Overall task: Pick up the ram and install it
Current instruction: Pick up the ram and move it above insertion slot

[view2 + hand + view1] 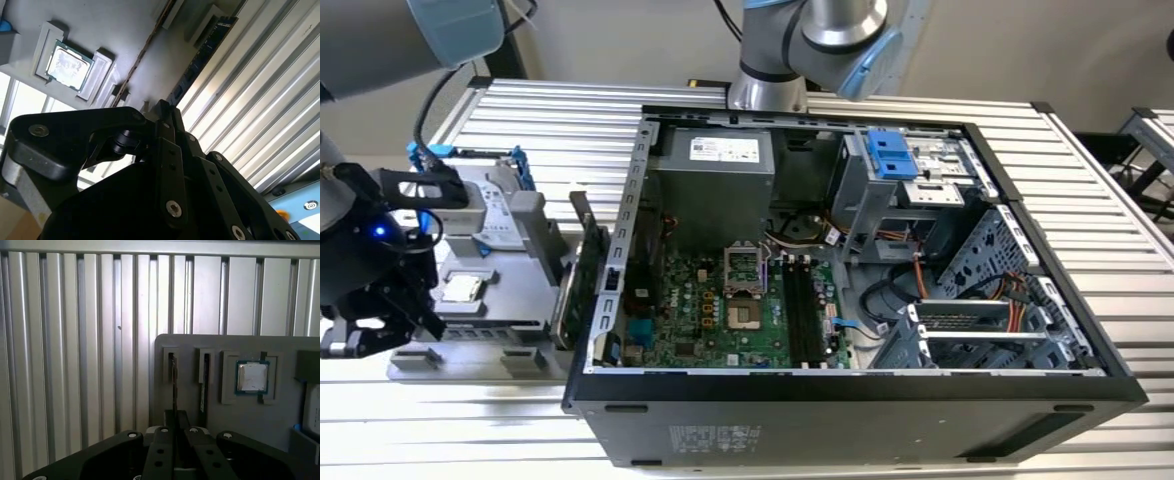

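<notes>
A: Start at the pincer (pixel 174 416). What's it got?
B: The fingers are drawn in tight on the near end of the ram (pixel 205 55), going by both wrist views. The thin bluish stick runs straight out from between them, held on edge above its slot in the grey holder (pixel 200 345).
A: So gripped and lifted?
B: That's my read. The grab and the lift look made; the carry and the seating are left to do.
A: What's crowding it?
B: Just beside the pincer a second stick (pixel 205 386) stands in the neighbouring slot, close enough to get brushed. One step further that way a processor chip (pixel 252 377) lies flat in its recess. On the pincer's other side, bare slatted tabletop (pixel 75 340).
A: And the destination?
B: Well away from the pincer in the exterior view: the open computer case (pixel 854 420), motherboard (pixel 720 320) showing, its long black memory slots (pixel 807 312) looking vacant. Between pincer and board stand an upright card (pixel 580 265) at the holder's far edge, then the case wall
</notes>
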